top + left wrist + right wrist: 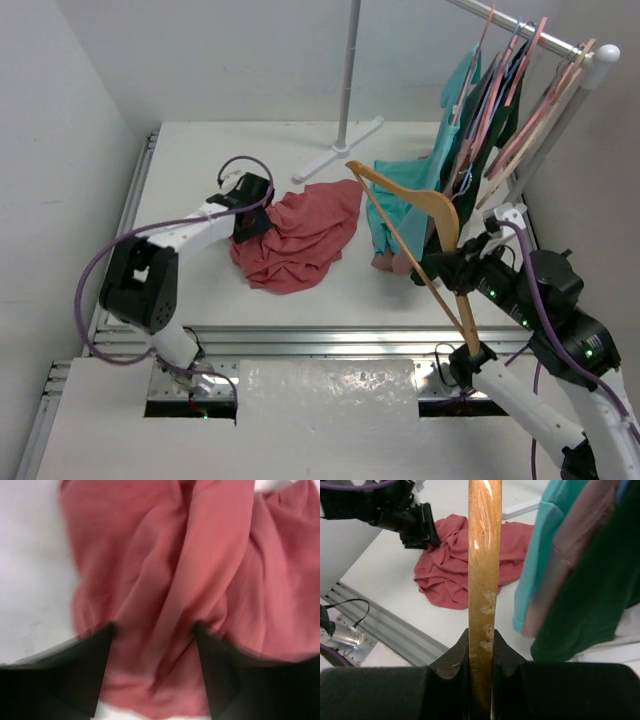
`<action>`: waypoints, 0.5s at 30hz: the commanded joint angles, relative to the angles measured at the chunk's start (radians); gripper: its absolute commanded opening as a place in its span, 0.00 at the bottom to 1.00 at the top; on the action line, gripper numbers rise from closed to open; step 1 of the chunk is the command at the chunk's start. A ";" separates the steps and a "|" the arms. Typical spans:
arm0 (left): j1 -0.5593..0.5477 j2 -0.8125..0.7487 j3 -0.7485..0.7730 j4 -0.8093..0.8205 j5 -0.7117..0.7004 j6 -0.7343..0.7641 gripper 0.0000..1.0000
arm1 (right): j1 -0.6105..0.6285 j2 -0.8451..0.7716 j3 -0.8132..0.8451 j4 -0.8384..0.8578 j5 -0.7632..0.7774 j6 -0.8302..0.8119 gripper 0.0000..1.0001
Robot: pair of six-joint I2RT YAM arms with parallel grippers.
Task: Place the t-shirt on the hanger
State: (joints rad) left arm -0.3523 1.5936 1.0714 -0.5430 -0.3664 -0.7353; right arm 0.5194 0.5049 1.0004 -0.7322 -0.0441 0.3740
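Left gripper (250, 222): you have it down on the near-left edge of the t-shirt (300, 235). In the left wrist view its jaws stand apart, one dark finger (85, 672) on each side of a raised fold. The cloth (190, 580) fills the gap between them and runs on ahead of the tips. No pinch on the fabric is visible. That view is blurred at the fingertips.

Right gripper (481, 645): clamped tight on the hanger (482, 555), with both fingers pressed flat against one wooden arm. The wood runs straight up and away from the jaws. In the top view the hanger (420, 200) sits tilted, off the table (190, 150), one end reaching up-left past the gripper (452, 268), the other slanting down behind it.

T-shirt relative to the right gripper: well apart, lying crumpled on the table ahead and to the left (455, 570).

Just beyond the right gripper hang the teal shirt (540, 555) and the dark green garment (590, 605). Above them, pink hangers (500, 100) hang on the rail (520, 25).
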 commanded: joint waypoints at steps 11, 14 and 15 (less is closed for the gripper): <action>-0.375 -0.413 -0.082 -0.179 -0.173 -0.206 0.00 | -0.004 0.015 0.040 -0.001 0.098 -0.040 0.00; -0.496 -0.587 -0.339 -0.238 -0.129 -0.463 0.00 | -0.004 0.023 0.004 0.034 0.056 -0.024 0.00; -0.548 -0.601 -0.385 -0.221 -0.065 -0.490 0.00 | -0.005 0.030 -0.014 0.046 0.047 -0.020 0.00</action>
State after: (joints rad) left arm -0.8402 1.0332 0.8490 -0.6353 -0.4549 -0.9878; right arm 0.5190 0.5179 1.0080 -0.7944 0.0349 0.3481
